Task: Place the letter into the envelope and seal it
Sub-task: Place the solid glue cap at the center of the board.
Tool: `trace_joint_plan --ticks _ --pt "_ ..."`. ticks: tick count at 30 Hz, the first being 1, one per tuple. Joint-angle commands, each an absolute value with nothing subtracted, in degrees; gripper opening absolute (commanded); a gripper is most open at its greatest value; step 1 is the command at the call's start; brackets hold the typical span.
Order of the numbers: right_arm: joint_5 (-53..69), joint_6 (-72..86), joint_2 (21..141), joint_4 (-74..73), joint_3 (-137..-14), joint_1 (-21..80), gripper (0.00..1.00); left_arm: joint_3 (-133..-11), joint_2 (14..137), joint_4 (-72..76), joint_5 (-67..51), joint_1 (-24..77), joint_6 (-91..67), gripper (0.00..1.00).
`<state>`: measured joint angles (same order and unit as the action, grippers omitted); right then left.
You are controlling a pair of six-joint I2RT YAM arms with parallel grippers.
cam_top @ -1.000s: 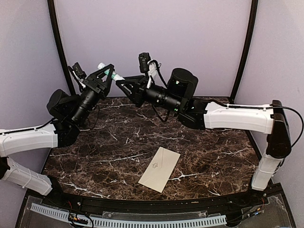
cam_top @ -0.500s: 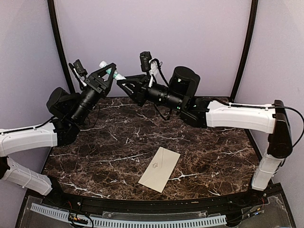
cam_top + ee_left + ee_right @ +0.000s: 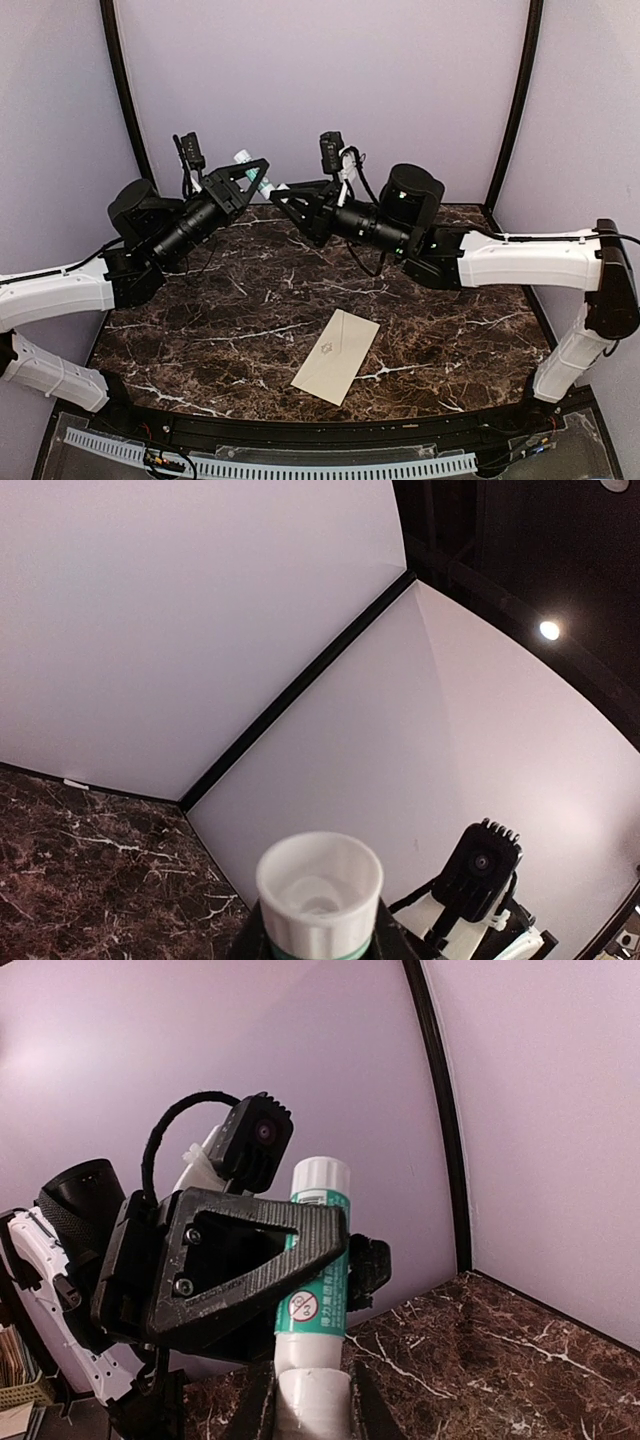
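1. The left gripper (image 3: 255, 170) and its arm have slid right and slightly down over the last second, above the far edge of the worktop (image 3: 200, 320). Its jaws are closed narrow round the middle of the glue stick (image 3: 316, 1295), which is held in the air.
2. The glue stick moved along with both claws and has tilted steeper between them. I cannot tell whether the cap has started to come off. My read is that this is still prep for sealing, with no glue applied yet.
3. The right gripper (image 3: 278, 190) shifted right by the same amount. Its jaws are pinched on the stick's white end nearest it.
4. The envelope (image 3: 337, 355) has not moved. It lies flat and diagonal close to the near edge, about mid-worktop, emblem side up. No separate letter is in view, so I cannot tell if it is inside.
5. Room to move: bare marble surrounds the envelope and both claws are well apart from it. The back wall is close behind the claws. The right forearm spans the right side above the worktop.
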<state>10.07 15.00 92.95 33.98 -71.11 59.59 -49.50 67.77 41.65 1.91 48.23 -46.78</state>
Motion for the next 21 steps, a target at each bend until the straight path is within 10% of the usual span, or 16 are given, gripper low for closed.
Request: trace_joint_plan --ticks 1,21 --pt "6.28 17.42 89.47 38.83 -67.39 60.17 0.0 -51.59 66.92 39.98 -0.62 47.51 -45.99 0.0" --pt "2.49 34.6 93.43 -24.05 -61.75 49.69 0.0 -42.37 55.78 27.86 0.82 42.69 -41.62 0.0"
